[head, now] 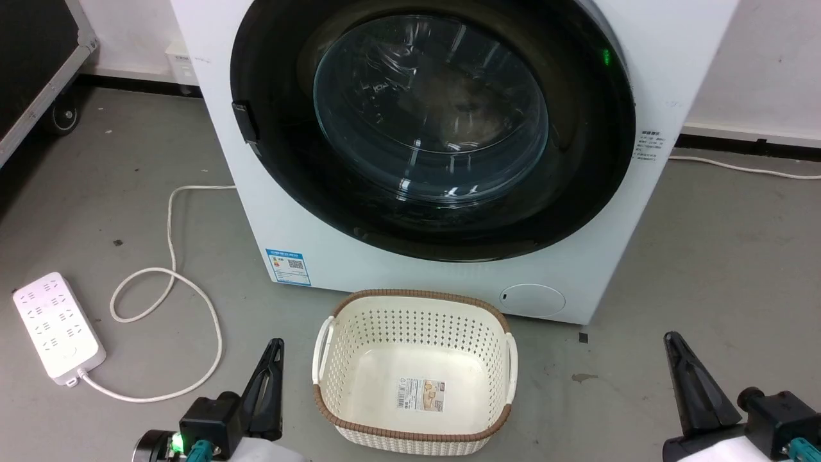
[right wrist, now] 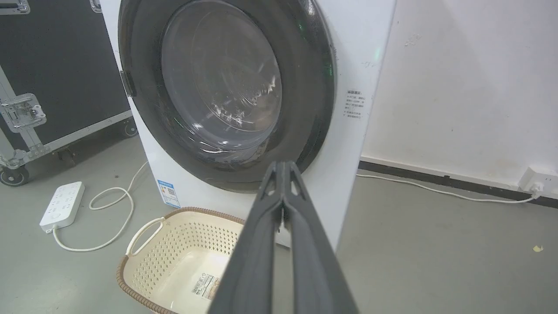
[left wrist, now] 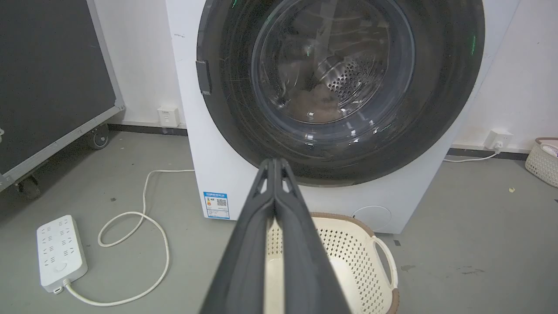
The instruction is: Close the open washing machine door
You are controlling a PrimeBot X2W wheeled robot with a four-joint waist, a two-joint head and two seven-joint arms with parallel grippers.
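Observation:
The white washing machine (head: pixel 397 269) stands straight ahead on the grey floor. Its round glossy black washing machine door (head: pixel 282 160), with a bulging clear glass window, stands slightly ajar, its right edge out from the machine's front. A small dark hinge (head: pixel 245 122) sits on the door's left edge. My left gripper (head: pixel 277 346) is low at the left, shut and empty, well short of the machine. My right gripper (head: pixel 670 340) is low at the right, also shut and empty. The left wrist view has the door (left wrist: pixel 235 109) beyond the shut fingers (left wrist: pixel 274 163). In the right wrist view the door (right wrist: pixel 144 109) stands past shut fingers (right wrist: pixel 283 165).
An empty cream perforated basket (head: pixel 417 295) sits on the floor between my grippers, just before the machine. A white power strip (head: pixel 58 327) and its looped cable (head: pixel 170 276) lie at the left. A black wheeled case (head: pixel 32 64) stands far left. Another basket (left wrist: pixel 542 161) is at the far right.

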